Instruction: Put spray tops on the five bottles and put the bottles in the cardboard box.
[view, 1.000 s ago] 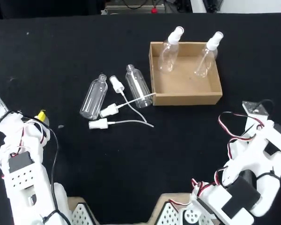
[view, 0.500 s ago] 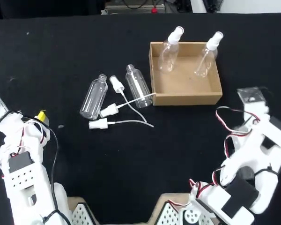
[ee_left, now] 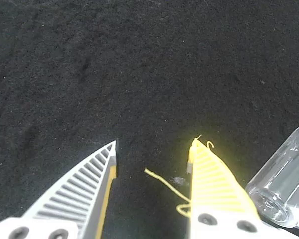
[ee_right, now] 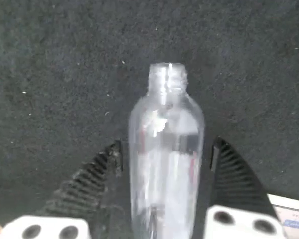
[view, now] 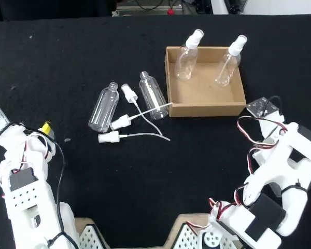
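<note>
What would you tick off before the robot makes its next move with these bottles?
1. Grasp: not ok, the right hand is open around a bottle.
2. Spray top on that bottle: not ok, its neck is bare.
3. Helper free: ok, the left hand is open over the black table with nothing in it.
4. Tops to pick from: ok, three loose spray tops lie on the table left of the cardboard box.
5. Tops untangled: cannot tell, their tubes cross one another.
6. Room in the box: ok, two capped bottles lean at its far wall and the rest of its floor is bare.
</note>
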